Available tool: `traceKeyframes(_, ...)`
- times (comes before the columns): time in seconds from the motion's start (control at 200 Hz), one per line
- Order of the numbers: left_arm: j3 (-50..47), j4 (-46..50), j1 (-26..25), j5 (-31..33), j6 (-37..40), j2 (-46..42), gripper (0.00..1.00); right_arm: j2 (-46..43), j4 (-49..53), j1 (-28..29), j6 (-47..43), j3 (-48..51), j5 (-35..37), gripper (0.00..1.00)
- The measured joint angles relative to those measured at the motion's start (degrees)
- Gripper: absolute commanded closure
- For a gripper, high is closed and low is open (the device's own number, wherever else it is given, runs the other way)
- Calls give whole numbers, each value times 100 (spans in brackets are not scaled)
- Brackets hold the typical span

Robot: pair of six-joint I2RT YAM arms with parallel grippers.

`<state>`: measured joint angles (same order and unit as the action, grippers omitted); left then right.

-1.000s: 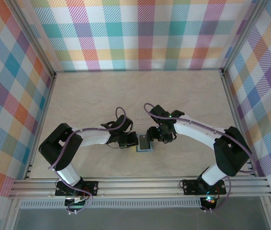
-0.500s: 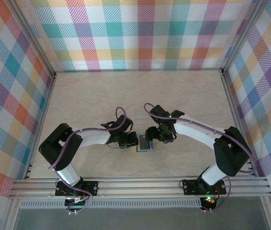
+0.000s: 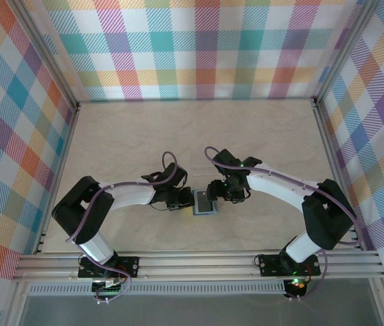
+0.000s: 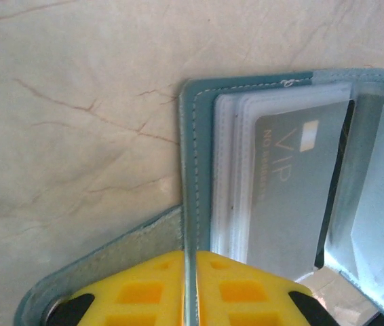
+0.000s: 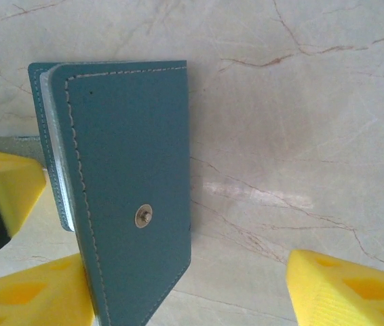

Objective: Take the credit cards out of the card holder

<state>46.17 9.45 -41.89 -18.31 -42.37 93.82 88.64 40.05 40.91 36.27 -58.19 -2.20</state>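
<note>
Cropped right and below — the card holder point(image 4: 195, 170).

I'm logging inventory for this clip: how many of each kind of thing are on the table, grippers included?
card holder: 1
credit card in view: 1 (any behind it are hidden)
grippers: 2, the left gripper and the right gripper
Total: 4

White-black arms point(image 3: 129, 194), purple cables point(image 3: 205, 151), yellow pincer pads point(image 5: 341, 288)
</note>
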Motion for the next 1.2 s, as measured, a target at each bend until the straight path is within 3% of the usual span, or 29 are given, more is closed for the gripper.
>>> traceKeyframes(0.1,149,236,-2,44,22,-116,85,-103,-157,-188,-26,212,-210,44)
traceKeyframes(0.355,861,435,-160,13,151,-105,85,-461,-581,-645,-31,616,-717,49)
traceKeyframes(0.54,1471,461,-435,-76,284,533,86,-485,-706,-938,-35,800,-826,50)
traceKeyframes(0.765,1513,680,-487,-59,354,1097,88,-494,-791,-1200,-61,979,-949,51)
traceKeyframes(1.2,1506,664,-487,-63,393,1104,90,-901,-1320,-1386,-52,1296,-1456,71)
